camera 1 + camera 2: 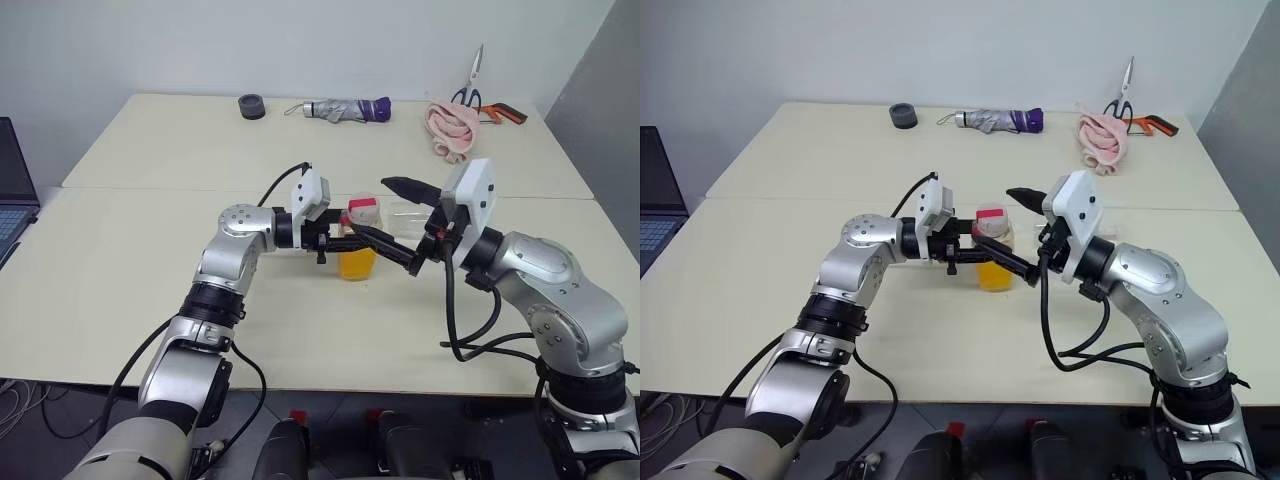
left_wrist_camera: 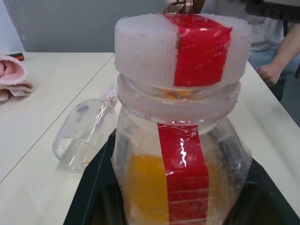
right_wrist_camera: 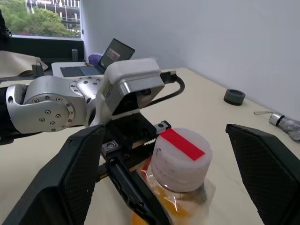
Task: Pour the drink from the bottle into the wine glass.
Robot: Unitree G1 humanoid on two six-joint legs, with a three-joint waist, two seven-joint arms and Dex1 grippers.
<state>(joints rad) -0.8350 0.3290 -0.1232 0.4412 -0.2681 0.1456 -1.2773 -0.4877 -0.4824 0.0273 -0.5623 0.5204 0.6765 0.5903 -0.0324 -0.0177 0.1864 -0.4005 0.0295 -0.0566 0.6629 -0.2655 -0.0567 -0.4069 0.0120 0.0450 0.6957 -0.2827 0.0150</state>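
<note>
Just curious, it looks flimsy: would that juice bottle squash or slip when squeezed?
Probably gives a little: the bottle looks like thin clear plastic in the left gripper. Likely light, since the drink fills only its lower part. Glossy wall may slip.

Bright, even light — soft shadows
</note>
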